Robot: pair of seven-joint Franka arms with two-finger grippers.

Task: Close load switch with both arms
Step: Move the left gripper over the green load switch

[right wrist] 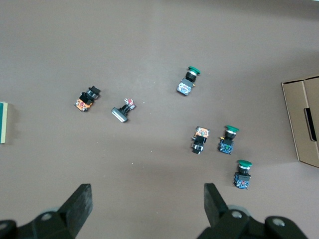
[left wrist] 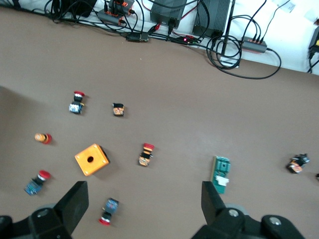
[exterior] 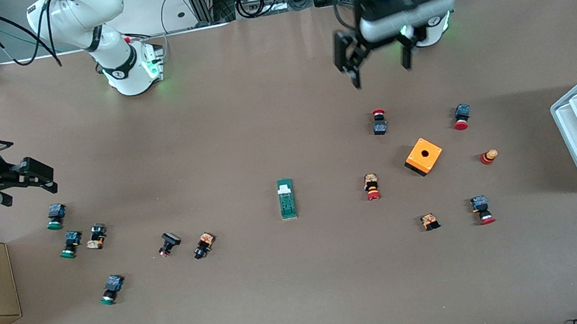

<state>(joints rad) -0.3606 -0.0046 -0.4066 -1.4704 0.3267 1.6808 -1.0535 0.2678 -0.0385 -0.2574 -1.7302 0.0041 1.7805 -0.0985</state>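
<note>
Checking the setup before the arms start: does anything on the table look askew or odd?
Mostly no. The load switch lies flat mid-table, untouched. The small push buttons lie tipped on their sides, scattered at both ends. The orange box sits turned at an angle.

front: high, facing robots | wrists: looking down | shared: load switch (exterior: pixel 286 199)

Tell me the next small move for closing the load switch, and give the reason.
Probably bring the left gripper toward the middle of the table and down over the load switch. Both grippers are open, up in the air and holding nothing; the switch lies untouched, apart from the push buttons. The right gripper hangs over the right arm's end of the table, also off the switch.
</note>
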